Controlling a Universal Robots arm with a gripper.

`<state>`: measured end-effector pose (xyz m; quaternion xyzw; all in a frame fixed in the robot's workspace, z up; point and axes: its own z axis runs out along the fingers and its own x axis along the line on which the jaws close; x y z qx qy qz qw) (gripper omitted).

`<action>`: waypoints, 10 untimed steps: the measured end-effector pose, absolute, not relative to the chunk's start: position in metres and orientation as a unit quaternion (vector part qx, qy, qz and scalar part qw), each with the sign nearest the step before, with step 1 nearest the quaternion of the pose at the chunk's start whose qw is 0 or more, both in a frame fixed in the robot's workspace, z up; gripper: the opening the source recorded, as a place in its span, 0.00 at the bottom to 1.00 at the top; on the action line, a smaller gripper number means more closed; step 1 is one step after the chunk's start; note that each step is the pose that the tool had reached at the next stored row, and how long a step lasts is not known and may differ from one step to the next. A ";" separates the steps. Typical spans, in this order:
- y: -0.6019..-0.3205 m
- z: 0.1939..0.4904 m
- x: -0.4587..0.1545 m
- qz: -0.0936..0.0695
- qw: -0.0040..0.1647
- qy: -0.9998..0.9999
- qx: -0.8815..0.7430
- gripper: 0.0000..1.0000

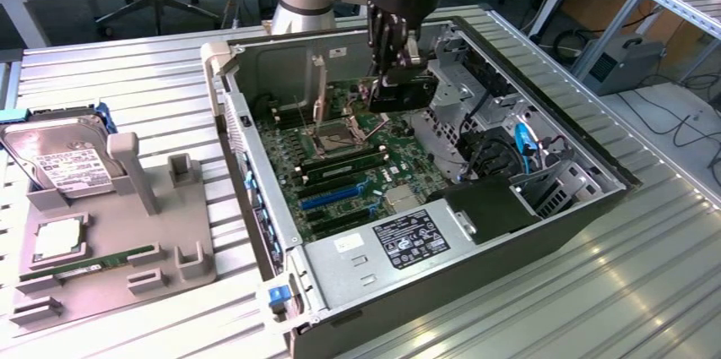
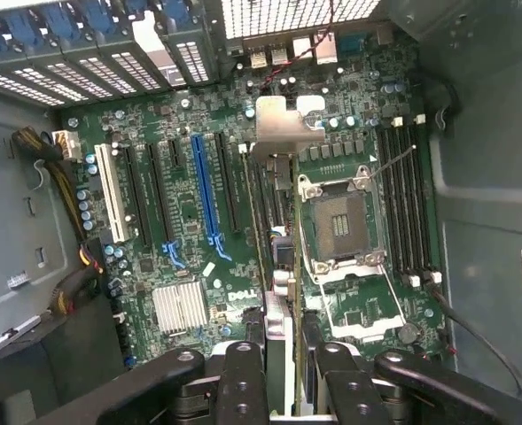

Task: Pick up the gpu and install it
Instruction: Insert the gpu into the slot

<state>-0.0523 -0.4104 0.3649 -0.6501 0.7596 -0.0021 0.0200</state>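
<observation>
A robot arm reached down into an open desktop computer case (image 1: pixel 586 207) that lay on its side on a slatted metal counter (image 1: pixel 631 291). The jaws of the gripper (image 1: pixel 394 59) were closed on the gpu (image 1: pixel 401 93), a thin dark card held edge-on and hanging above the green motherboard (image 1: pixel 349 165), over the area between the empty processor socket (image 1: pixel 336 135) and the drive cage (image 1: pixel 451 97). From the wrist view, the card (image 2: pixel 278 292) ran away from the black fingers (image 2: pixel 243 381), its silver bracket (image 2: pixel 274 128) pointing toward the rear slot openings of the case. It hung beside the socket (image 2: pixel 340 226), while the blue expansion slot (image 2: pixel 205 190) and its black neighbours lay off to one side, so the card did not appear lined up with any slot yet. The main risk, as a judgement, was misalignment: pressed down off the slot, the card's edge could strike board components or the socket's exposed contacts. The bracket could also catch on the rear wall of the case and tilt the card in the grip. Loose cables (image 1: pixel 524 144) near the drive cage could snag the arm. Beside the case on the exterior view's left, a grey holder (image 1: pixel 124 249) carried a hard drive (image 1: pixel 62 160) and a memory stick (image 1: pixel 107 259).
</observation>
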 end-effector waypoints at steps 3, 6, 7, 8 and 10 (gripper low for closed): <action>-0.410 0.365 -0.052 -0.002 0.020 0.729 -0.685 0.27; -0.410 0.365 -0.052 -0.002 0.019 0.722 -0.691 0.27; -0.410 0.364 -0.052 -0.002 0.019 0.721 -0.693 0.27; -0.410 0.364 -0.052 -0.002 0.019 0.719 -0.694 0.27; -0.410 0.364 -0.052 -0.002 0.019 0.717 -0.697 0.27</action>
